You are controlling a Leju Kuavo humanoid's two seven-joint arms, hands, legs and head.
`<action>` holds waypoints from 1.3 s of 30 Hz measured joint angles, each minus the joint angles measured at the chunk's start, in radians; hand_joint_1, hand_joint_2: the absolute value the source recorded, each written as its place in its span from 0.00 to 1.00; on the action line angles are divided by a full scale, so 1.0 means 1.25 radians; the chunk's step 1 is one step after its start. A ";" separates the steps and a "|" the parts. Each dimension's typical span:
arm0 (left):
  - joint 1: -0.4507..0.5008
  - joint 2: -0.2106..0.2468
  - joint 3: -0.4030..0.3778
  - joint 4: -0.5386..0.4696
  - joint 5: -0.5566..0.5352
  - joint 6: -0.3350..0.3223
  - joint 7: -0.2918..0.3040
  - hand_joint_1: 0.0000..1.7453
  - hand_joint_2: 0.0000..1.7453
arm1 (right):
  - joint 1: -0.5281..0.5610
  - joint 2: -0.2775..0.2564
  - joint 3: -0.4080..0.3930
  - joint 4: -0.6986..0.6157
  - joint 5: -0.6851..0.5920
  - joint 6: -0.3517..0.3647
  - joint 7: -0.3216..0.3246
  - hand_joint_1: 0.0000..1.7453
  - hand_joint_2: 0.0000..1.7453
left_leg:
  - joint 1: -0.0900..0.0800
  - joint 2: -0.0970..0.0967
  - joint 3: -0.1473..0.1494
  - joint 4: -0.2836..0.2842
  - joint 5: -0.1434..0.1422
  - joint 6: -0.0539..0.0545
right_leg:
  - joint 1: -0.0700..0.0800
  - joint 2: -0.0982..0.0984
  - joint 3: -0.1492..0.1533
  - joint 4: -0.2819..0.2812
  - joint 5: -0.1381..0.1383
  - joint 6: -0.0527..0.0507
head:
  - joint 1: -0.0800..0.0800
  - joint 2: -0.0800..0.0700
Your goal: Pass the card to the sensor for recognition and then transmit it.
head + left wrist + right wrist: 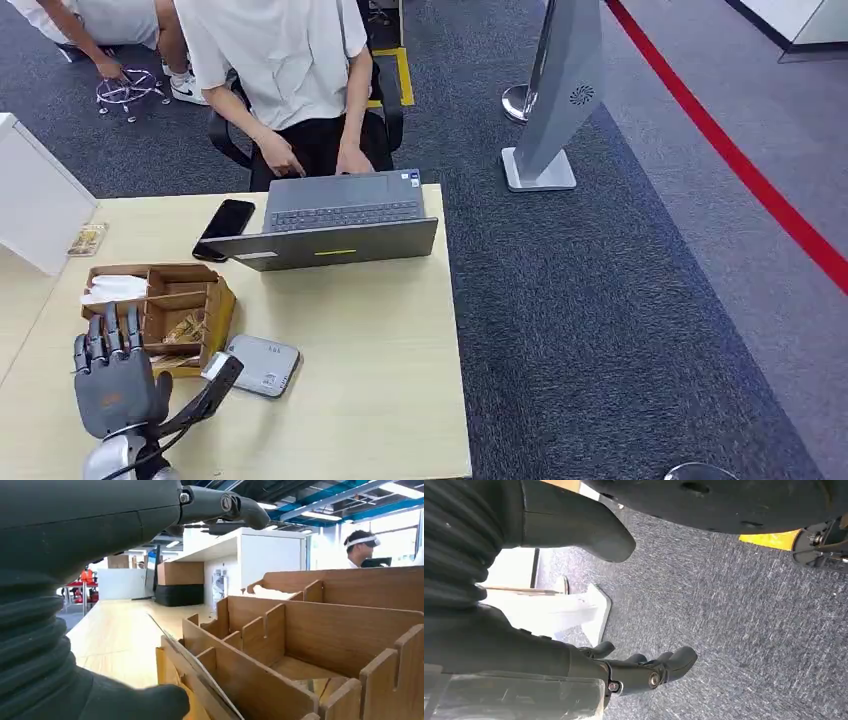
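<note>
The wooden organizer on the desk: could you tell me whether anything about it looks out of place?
The wooden organizer sits turned at an angle to the desk edges, and crumpled white paper sticks out of a far compartment. Nothing looks spilled or broken.

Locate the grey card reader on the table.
In the head view, the card reader lies flat on the table's near left part, just right of the wooden organizer and close to the raised left hand.

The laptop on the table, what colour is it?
Dark grey, with a small yellow strip on its lid; the laptop shows best in the head view.
</note>
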 joint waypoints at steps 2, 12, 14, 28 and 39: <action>0.003 0.001 0.000 -0.005 0.003 -0.008 0.002 1.00 1.00 | 0.000 0.000 -0.003 0.000 0.000 0.000 0.000 0.00 1.00 | 0.000 0.000 0.000 0.000 0.000 0.000 | 0.000 0.000 0.000 0.000 0.000 0.000 | 0.000 0.000; 0.011 0.008 -0.001 -0.010 0.042 -0.047 0.004 1.00 1.00 | 0.000 0.000 -0.013 0.000 0.002 0.000 -0.003 0.00 1.00 | 0.000 0.000 0.000 0.000 0.000 0.000 | 0.000 0.000 0.000 0.000 0.000 0.000 | 0.000 0.000; 0.012 0.008 -0.001 -0.010 0.048 -0.049 0.001 1.00 1.00 | 0.000 0.000 -0.014 0.000 0.002 0.000 -0.003 0.00 1.00 | 0.000 0.000 0.000 0.000 0.000 0.000 | 0.000 0.000 0.000 0.000 0.000 0.000 | 0.000 0.000; 0.012 0.012 -0.002 -0.011 0.057 -0.085 -0.004 1.00 1.00 | 0.000 0.000 -0.021 0.000 0.014 0.000 -0.009 0.00 1.00 | 0.000 0.000 0.001 0.000 0.000 0.000 | 0.000 0.000 0.001 0.000 0.000 0.000 | 0.000 0.000; 0.052 0.013 -0.046 -0.143 0.020 -0.058 -0.006 1.00 1.00 | 0.000 0.000 -0.039 0.000 0.011 -0.004 -0.009 0.00 1.00 | 0.000 0.000 0.000 0.000 0.000 0.000 | 0.000 0.000 0.000 0.000 0.000 0.000 | 0.000 0.000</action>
